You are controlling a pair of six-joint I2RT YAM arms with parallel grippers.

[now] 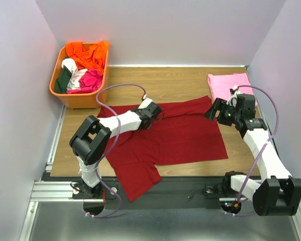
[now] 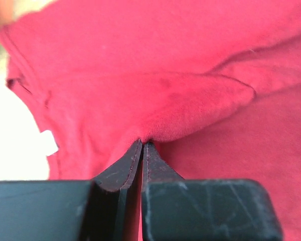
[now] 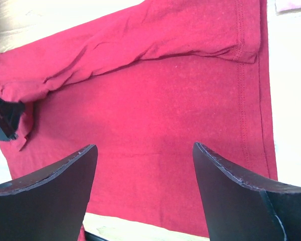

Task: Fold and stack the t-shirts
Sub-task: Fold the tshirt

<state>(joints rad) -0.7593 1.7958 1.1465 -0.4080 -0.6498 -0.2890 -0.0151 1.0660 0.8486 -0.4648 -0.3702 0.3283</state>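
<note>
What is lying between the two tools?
Only the red shirt, spread out from the left tool to the right tool, as the top view shows.

A maroon tee (image 1: 180, 135) lies spread and rumpled across the bench (image 1: 180, 80), one end hanging over the near edge. A pink tee (image 1: 228, 85) lies folded at the far right corner.

The overhead view is lit evenly and brightly from above, and only faint, soft shadows are cast on the worktop (image 1: 185, 83). In the left wrist view the dark red t-shirt (image 2: 190, 100) is rendered soft and out of focus, and the left edge is blown out to white. In the right wrist view its stitching is resolved sharply, while pale areas are overexposed.
</note>
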